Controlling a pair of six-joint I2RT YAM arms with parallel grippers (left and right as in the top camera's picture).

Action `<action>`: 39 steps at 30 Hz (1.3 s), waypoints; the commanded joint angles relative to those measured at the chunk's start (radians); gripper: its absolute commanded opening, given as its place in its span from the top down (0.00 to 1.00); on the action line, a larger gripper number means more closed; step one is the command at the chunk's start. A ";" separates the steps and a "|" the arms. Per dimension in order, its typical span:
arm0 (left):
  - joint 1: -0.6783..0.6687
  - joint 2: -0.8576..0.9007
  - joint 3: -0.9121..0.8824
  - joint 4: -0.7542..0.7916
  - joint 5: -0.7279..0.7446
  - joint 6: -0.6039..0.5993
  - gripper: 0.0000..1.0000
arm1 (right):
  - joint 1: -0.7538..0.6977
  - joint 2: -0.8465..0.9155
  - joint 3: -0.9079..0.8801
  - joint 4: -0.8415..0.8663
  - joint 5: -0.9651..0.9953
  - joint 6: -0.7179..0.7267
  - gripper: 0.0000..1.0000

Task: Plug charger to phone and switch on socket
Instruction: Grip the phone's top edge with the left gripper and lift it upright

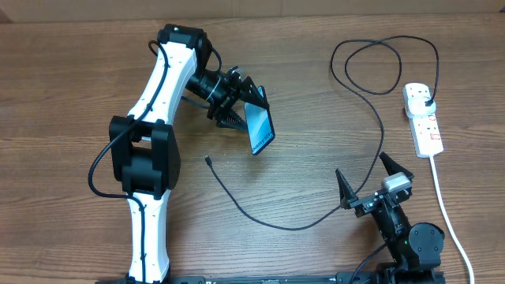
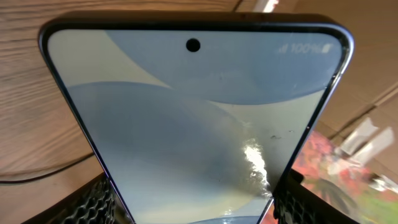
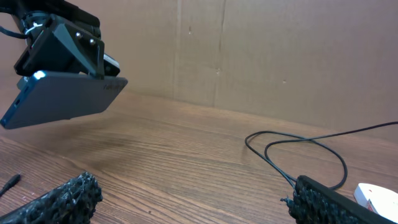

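Blue-screened phone (image 1: 259,129) inside left end effector (image 1: 249,112)

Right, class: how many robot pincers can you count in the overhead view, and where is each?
2. The left pincer, upper centre, grips the phone. The right pincer, lower right, stands open and empty. None seems hidden.

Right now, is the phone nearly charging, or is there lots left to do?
Done: the charger looks to have its plug pushed into the socket. In hand: the left gripper holds the phone up off the table. Left: the connector tip lies loose, and the open right gripper is empty. It must go into the phone, then the socket gets switched on.
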 commanded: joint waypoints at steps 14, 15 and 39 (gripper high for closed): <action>0.013 -0.004 0.028 -0.006 0.481 0.015 0.31 | -0.003 -0.010 -0.010 0.005 0.010 0.002 0.00; 0.015 -0.004 0.028 -0.006 0.493 0.014 0.31 | -0.003 -0.010 -0.010 0.005 0.010 0.002 0.00; 0.074 -0.004 0.028 -0.007 0.542 -0.234 0.34 | -0.003 -0.010 -0.010 0.005 0.010 0.002 0.00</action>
